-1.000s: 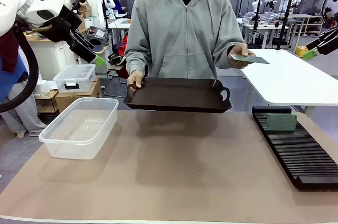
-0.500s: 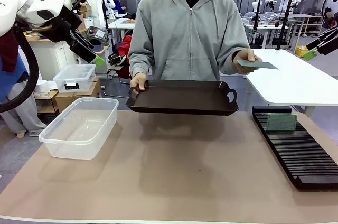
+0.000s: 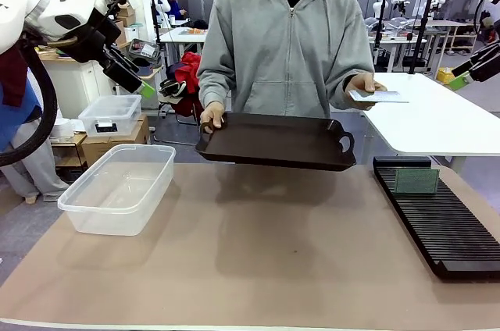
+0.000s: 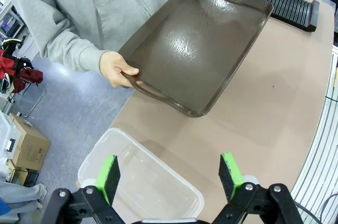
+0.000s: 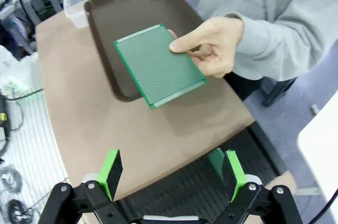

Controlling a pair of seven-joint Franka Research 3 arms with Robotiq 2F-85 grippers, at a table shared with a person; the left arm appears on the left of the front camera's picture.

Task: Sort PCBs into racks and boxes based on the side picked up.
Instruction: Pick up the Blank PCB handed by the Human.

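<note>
Now a person's hand (image 5: 211, 44) is holding one circuit board (image 5: 158, 65) flat, its long side pointing toward the robot's right, beside a brown tray (image 3: 273, 141) — the other board (image 3: 416, 180) is standing on edge in the black rack (image 3: 445, 222). The left gripper (image 4: 169, 168) and right gripper (image 5: 171, 168) are hanging with fingers spread apart — empty.

The PCB (image 5: 158, 65) was green with a fine dotted grid, the tray (image 3: 273, 140) dark brown, the rack (image 3: 449, 226) black and ribbed, the tub (image 3: 105, 220) clear, the hoodie (image 3: 289, 42) grey, the table (image 3: 258, 268) tan.
</note>
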